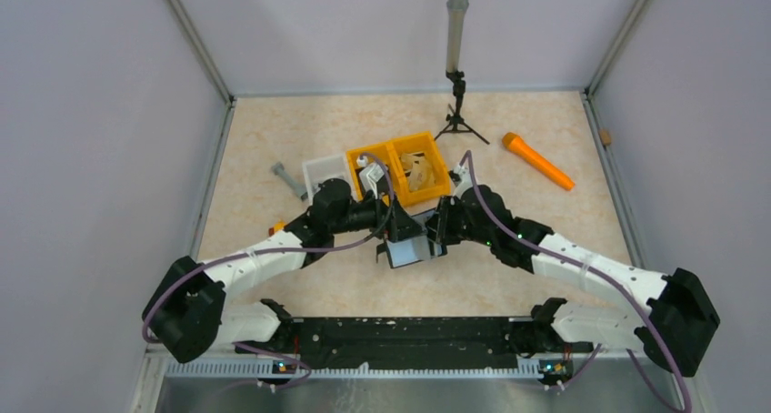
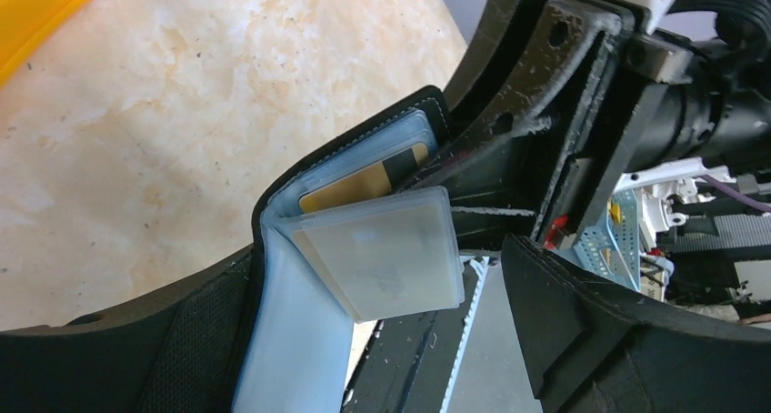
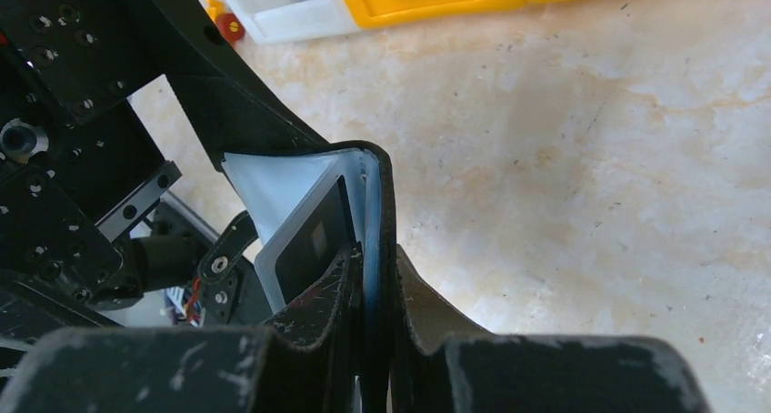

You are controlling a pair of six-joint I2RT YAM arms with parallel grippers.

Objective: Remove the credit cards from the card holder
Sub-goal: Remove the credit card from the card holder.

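The card holder (image 1: 411,249) hangs open above the table between both arms, black outside with a pale blue lining (image 2: 291,340). My right gripper (image 3: 377,277) is shut on one of its flaps, the black cover (image 3: 382,186) rising between the fingers. In the right wrist view a black card (image 3: 314,240) sits in a clear sleeve. My left gripper (image 2: 382,267) is open wide, its fingers (image 2: 618,340) on either side of the fanned clear sleeves (image 2: 391,254), which hold pale credit cards. A gold and black card (image 2: 364,184) shows in a slot behind them.
Yellow bins (image 1: 409,167) and a white bin (image 1: 327,169) stand just behind the grippers. An orange stick (image 1: 538,161) lies at the back right, a small tripod with a grey tube (image 1: 456,67) at the back, and a grey piece (image 1: 288,178) at the left. Walls enclose the table.
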